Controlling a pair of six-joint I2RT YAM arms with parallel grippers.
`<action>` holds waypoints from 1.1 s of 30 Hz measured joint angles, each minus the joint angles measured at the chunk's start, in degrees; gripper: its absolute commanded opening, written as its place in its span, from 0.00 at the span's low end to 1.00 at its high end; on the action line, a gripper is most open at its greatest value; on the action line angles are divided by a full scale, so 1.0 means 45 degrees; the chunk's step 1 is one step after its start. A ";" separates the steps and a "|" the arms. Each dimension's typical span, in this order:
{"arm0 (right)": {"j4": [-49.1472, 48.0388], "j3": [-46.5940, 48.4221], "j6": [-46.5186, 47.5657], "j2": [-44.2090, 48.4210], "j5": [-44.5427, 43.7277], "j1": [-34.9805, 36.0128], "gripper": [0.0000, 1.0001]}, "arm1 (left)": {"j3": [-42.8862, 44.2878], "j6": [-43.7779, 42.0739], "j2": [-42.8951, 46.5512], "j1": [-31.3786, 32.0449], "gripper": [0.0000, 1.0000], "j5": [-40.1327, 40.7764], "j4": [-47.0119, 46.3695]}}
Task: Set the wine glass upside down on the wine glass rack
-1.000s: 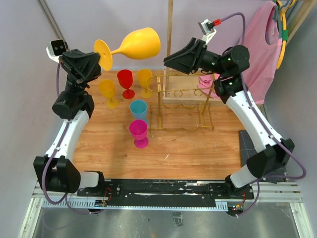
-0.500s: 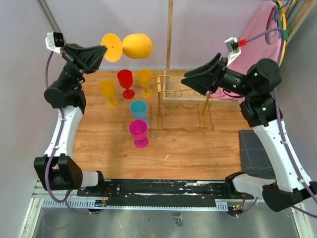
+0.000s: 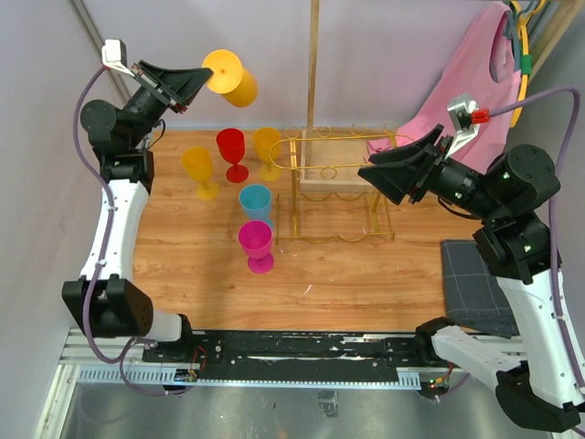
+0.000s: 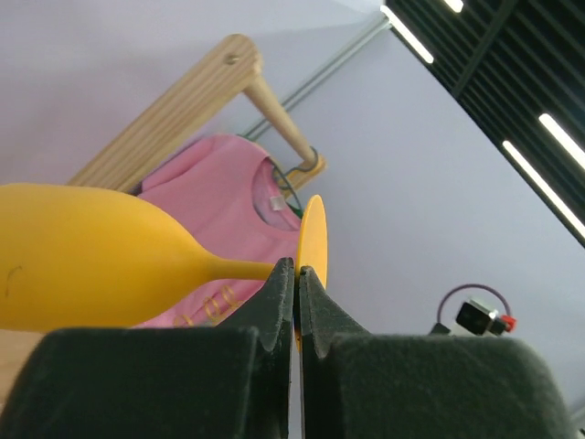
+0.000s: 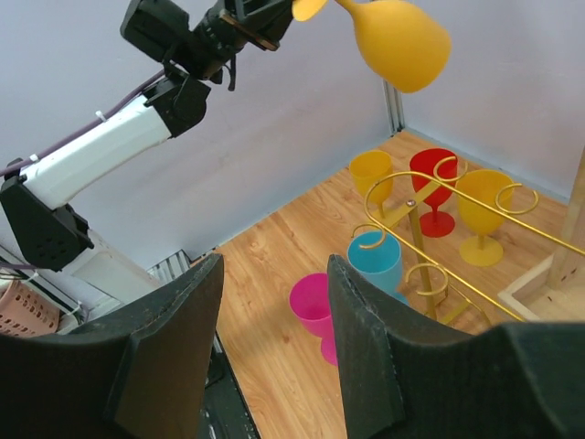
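Lilac walls enclose a wooden worktop (image 3: 347, 274). The wine glass rack (image 3: 343, 140) stands toward 1 o'clock of centre, bearing no glass. The left hand (image 3: 203, 78), clamped on the stem, holds the yellow wine glass (image 3: 236, 80) high at 11 o'clock, bowl tilted downward, well apart from the rack. Hanging it seems wholly left. The right hand (image 5: 272, 262) hovers at 3 o'clock, spread and empty.

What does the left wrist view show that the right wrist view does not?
Only left wrist: a hanging pink shirt, ceiling lights. Only right wrist: five coloured goblets upright on the table, the right gripper open and empty. Both: the gold wine glass rack, the left gripper shut on the yellow wine glass's stem beside its foot.
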State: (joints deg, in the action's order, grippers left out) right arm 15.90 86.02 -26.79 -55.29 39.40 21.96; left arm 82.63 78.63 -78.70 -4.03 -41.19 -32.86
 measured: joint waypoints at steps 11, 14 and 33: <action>0.1219 -0.0325 0.0544 0.0704 -0.0869 -0.0019 0.50 | 0.1287 -0.1399 -0.2433 0.0937 0.00 0.0233 0.2686; 0.1389 -0.0408 0.0646 0.0942 -0.1073 -0.0019 0.50 | 0.1909 -0.1598 -0.2832 0.1292 0.00 0.0291 0.3152; 0.1880 -0.0908 0.0724 0.1506 -0.1472 -0.0019 0.50 | 0.2997 -0.3089 -0.4478 0.3240 0.00 0.0850 0.5649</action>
State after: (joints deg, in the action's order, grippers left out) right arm 24.36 81.93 -23.53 -48.51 32.77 21.87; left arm 96.12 64.73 -98.85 10.55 -37.36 -7.44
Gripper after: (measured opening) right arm 0.504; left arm 0.029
